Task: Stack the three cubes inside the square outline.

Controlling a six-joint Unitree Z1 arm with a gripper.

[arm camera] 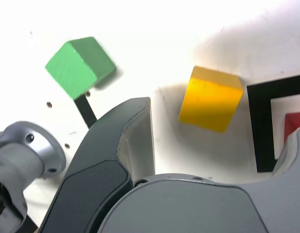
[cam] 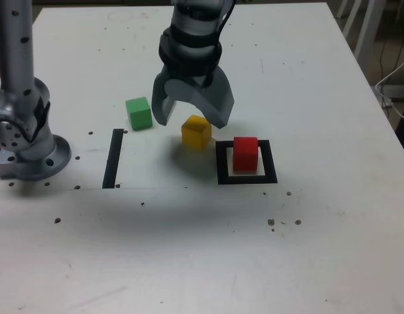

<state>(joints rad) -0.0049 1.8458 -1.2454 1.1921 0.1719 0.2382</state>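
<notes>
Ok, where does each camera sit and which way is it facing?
Exterior view: off the arm, above the table's near edge, looking down across it; shows the arm's base and the open hand.
Wrist view: on the wrist, looking down past the hand's fingers.
Shared: green cube, yellow cube, red cube, square outline.

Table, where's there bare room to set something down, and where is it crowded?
The near half of the table, in front of the black strip and square outline, is bare. Crowded: the middle, where the open hand hangs over the green cube, yellow cube and red cube.
</notes>
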